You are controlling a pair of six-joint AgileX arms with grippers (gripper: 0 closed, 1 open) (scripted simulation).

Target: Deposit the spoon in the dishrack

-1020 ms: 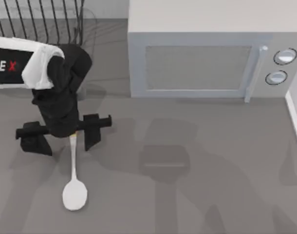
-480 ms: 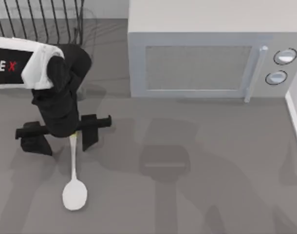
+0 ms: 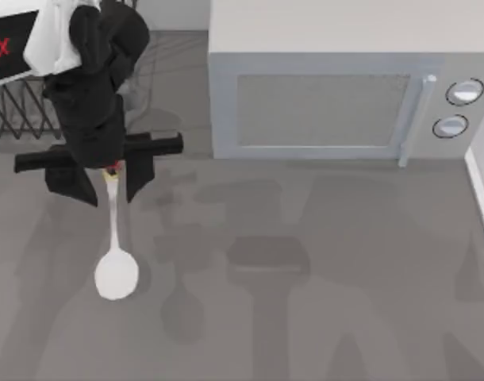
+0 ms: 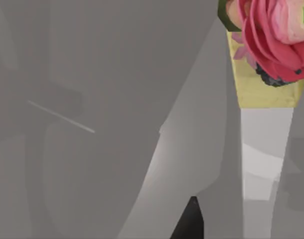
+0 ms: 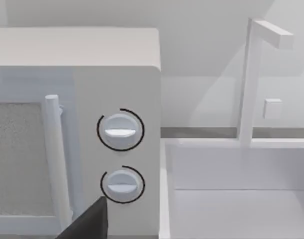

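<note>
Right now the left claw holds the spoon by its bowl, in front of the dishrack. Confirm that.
Not by its bowl. The top view shows the left claw holding the spoon by its handle end, the bowl hanging free, in front of the dishrack.

You are working under soft, even light with a patch of glare on the table, and the grey table carries several broad, overlapping shadows with blurred edges spreading out from below the left gripper toward the top view's right. The spoon hanging beneath that gripper drops its own faint, spoon-shaped shadow just beside its bowl. The microwave face reads pale and flat, with no dark band of shade along its base.
</note>
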